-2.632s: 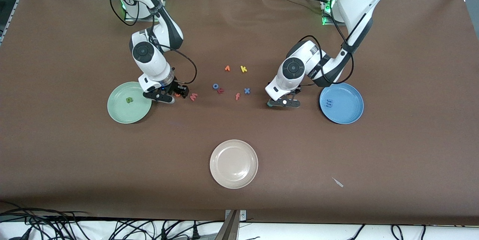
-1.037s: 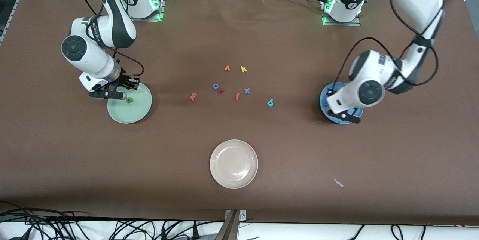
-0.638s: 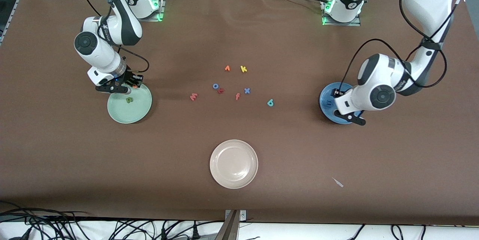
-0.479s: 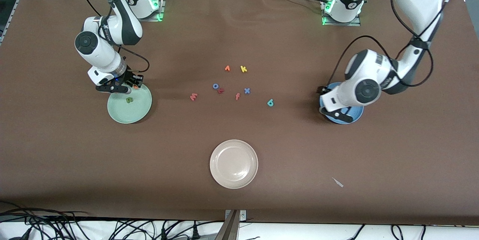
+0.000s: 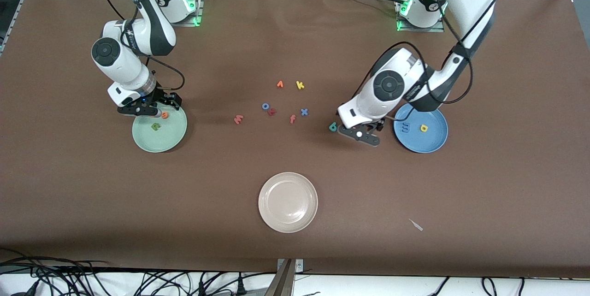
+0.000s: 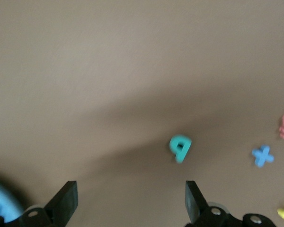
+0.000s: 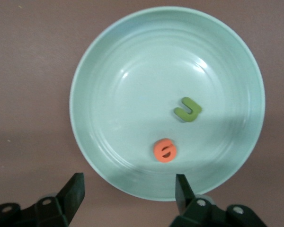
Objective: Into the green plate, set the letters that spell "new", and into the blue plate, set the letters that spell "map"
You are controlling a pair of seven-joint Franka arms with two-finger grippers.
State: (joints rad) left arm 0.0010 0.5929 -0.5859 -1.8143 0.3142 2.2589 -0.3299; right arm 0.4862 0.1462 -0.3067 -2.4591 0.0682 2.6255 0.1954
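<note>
**Layout, from the right arm's end of the table.** The round pale mint-green plate (image 5: 152, 143) holds the green foam "n" (image 5: 156, 126) and the orange foam "e" (image 5: 165, 115), lying apart. The right gripper (image 5: 156, 108) hangs over the plate's rim nearest its own base, fingers spread and empty. The pinkish-red foam "w" (image 5: 238, 119) lies on the brown table, toward the middle. Near it is a cluster of a blue "o" (image 5: 265, 106), a dark red letter (image 5: 272, 112), a salmon "f" (image 5: 292, 119) and a blue "x" (image 5: 304, 112).

The teal foam "p" (image 5: 333, 126) lies on the table. The left gripper (image 5: 358, 134) is just beside it, fingers wide and holding nothing. The round mid-blue plate (image 5: 433, 146) carries the blue "m" (image 5: 405, 127) and the yellow "a" (image 5: 423, 127).

**Risks.**
- In the left wrist view the "p" sits ahead of the fingers and closer to one of them. A descent without correction would likely nudge the light foam aside or clip its edge.
- The "w" could be confused with the salmon "f" or the dark red letter.

**Not established.**
- The dark red letter's shape, and whether it touches the "o".
- The blue plate is mostly cut off in the left wrist view.
</note>
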